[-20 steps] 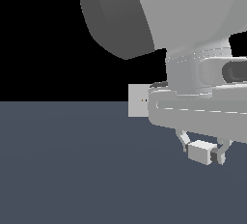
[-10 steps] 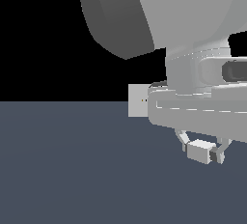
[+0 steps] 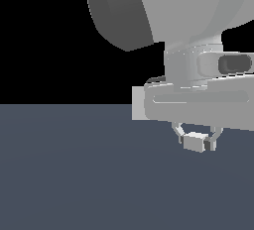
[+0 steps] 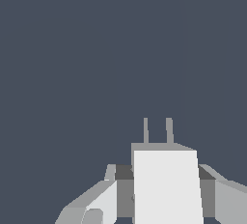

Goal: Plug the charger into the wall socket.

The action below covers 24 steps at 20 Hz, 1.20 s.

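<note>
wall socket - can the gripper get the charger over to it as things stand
Probably yes. The gripper is shut on the charger, prongs pointing out ahead in the wrist view. The wall socket stands partly hidden behind the arm; nothing visible lies between, though the gap is hard to judge.

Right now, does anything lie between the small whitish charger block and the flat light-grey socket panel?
Exterior view: only the arm's grey body overlaps the socket panel; the charger sits in the fingers.

The arm fills the exterior view from twelve to three o'clock, wrist pointing down; its pincer [image 3: 197,139] is clamped on the charger [image 3: 194,142].
</note>
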Each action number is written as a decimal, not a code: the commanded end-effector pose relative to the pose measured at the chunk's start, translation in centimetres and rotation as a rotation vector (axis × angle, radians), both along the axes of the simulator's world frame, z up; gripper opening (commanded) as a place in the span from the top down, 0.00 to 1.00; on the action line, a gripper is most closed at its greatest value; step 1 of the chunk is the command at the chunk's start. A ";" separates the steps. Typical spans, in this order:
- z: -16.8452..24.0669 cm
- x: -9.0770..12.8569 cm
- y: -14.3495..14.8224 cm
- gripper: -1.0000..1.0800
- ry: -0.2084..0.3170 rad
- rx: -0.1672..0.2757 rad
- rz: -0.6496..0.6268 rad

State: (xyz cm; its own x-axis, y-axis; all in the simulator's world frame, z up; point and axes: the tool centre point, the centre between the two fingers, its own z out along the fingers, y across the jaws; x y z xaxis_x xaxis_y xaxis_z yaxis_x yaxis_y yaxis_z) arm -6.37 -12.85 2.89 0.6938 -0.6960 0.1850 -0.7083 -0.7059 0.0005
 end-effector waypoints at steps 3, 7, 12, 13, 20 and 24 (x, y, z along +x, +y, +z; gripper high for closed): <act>1.4 1.7 0.9 1.00 -0.001 -0.002 0.119; 2.9 3.5 2.1 1.00 -0.002 -0.003 0.251; 4.6 5.3 3.9 1.00 -0.002 -0.003 0.411; 4.9 5.6 4.3 1.00 -0.002 -0.003 0.439; 6.5 7.0 6.4 1.00 -0.001 -0.001 0.585; 6.9 7.3 7.1 1.00 0.000 0.000 0.632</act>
State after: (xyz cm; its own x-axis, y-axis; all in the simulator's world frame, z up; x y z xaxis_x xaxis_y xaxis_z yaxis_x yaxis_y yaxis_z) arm 0.80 -6.02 9.65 0.9679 -0.1692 0.1857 -0.1723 -0.9850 0.0006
